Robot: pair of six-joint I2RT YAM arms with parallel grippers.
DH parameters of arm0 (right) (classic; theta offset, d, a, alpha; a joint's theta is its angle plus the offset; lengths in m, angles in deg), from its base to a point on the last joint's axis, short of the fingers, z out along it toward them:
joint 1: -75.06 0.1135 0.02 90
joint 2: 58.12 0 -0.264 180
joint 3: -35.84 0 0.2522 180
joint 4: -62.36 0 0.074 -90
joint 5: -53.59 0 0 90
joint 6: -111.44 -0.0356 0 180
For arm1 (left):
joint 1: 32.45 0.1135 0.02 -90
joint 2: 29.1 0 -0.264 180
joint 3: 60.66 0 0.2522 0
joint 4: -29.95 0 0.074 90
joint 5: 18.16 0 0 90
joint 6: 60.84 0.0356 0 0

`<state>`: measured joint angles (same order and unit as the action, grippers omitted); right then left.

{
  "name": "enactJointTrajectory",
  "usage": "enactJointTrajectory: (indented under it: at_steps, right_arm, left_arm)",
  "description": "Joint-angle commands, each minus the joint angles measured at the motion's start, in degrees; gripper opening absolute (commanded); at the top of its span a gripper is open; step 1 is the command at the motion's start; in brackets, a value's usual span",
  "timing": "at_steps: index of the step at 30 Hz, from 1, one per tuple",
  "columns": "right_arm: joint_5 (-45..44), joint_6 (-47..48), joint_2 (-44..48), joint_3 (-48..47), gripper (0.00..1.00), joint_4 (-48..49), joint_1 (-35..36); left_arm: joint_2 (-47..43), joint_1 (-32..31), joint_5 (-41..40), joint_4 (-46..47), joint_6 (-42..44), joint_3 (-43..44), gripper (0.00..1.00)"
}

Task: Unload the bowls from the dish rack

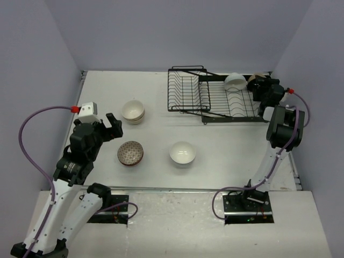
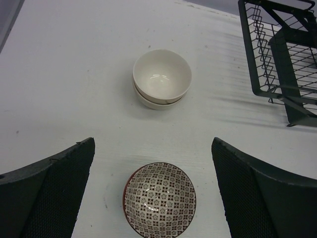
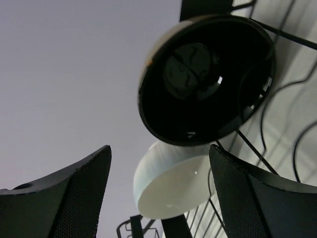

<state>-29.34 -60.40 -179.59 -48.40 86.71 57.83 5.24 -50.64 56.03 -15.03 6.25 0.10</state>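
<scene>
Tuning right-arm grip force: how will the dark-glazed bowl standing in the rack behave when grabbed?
The dark-glazed bowl shows sharp reflections, so its glaze is probably slick. It looks like rigid ceramic: likely to chip rather than flex. Standing on edge in the rack, it may roll or tip once lifted free.

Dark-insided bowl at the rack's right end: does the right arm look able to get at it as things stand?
Probably yes. The right tool is open and faces the dark-insided bowl, with nothing between them; a white bowl sits close beside it.
</scene>
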Motion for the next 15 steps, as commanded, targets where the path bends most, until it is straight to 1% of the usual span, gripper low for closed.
enactJointTrajectory:
  at_steps: [1, 5, 7, 8, 10, 15]
  right_arm:
    - [-1.1, 0.1, -1.6, -4.9, 0.80, 7.9, -0.3]
    - [-2.0, 1.9, -4.3, -8.6, 0.74, 7.8, -0.4]
    - [-1.7, 1.8, -6.3, -9.8, 0.68, 7.7, -0.5]
    - [-1.9, 1.4, -7.0, -10.9, 0.63, 7.7, -0.5]
    - [-2.1, 1.0, -8.5, -11.6, 0.61, 7.8, -0.5]
    - [-2.2, 2.4, -10.8, -14.4, 0.50, 7.7, -0.6]
  left_arm:
    - [0.8, -0.6, -1.0, 1.3, 1.4, 0.3, 1.00]
    - [1.5, -0.7, -0.8, 1.4, 1.6, 0.3, 1.00]
    - [1.9, -0.7, -0.8, 1.4, 1.6, 0.4, 1.00]
    - [2.1, -0.8, -0.8, 1.4, 1.6, 0.4, 1.00]
    - [2.7, -0.8, -0.9, 1.4, 1.6, 0.4, 1.00]
    - [3.5, -0.8, -0.5, 1.6, 1.8, 0.4, 1.00]
